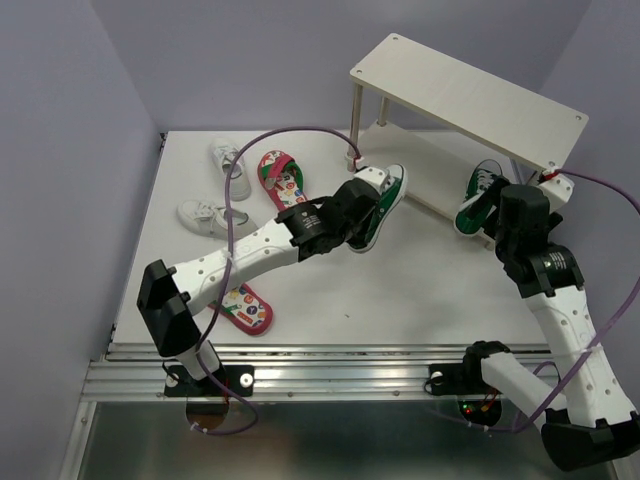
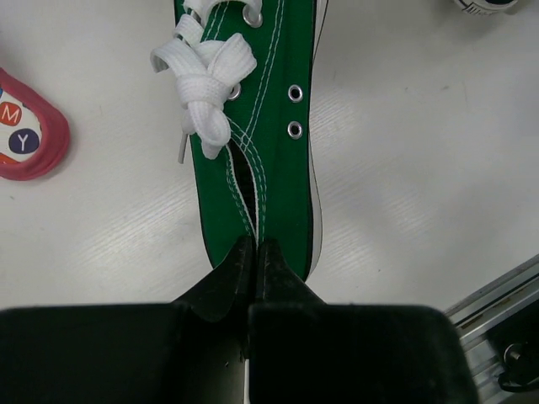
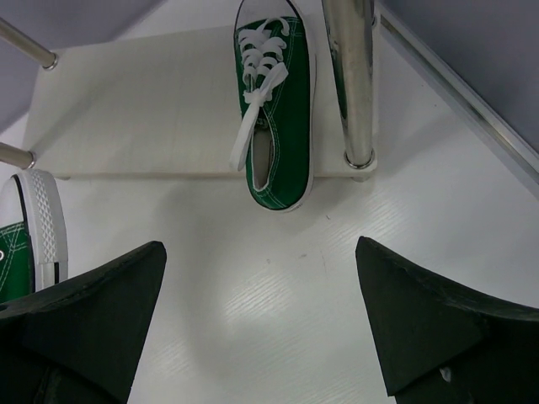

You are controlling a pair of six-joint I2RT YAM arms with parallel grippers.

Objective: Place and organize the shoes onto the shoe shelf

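White tabletop [image 1: 400, 300] carried the shoe shelf [image 1: 470, 95]; the left gripper [image 2: 255, 250] pinched one green sneaker [image 2: 261, 151] by its heel near the lower board. The right gripper [image 3: 261, 252] gaped near the second green sneaker [image 3: 274, 126], shelved. That heel pinch might let the shoe swing into a post [image 1: 357, 120]

Cut off by the top edge of the left wrist view: toe of the green canvas lace-up sneaker [image 2: 261, 143]. Heel rim buried between the black fingers [image 2: 227, 282] of the left gripper [image 2: 255, 252]. Cropped at the left edge there: red-pink flip-flop with lettered insole [image 2: 25, 126]. From above, half covered by the left arm [image 1: 240, 255]: second red-pink flip-flop [image 1: 250, 310]. Partly masked by the right arm [image 1: 530, 250]: second green sneaker [image 1: 478, 195].
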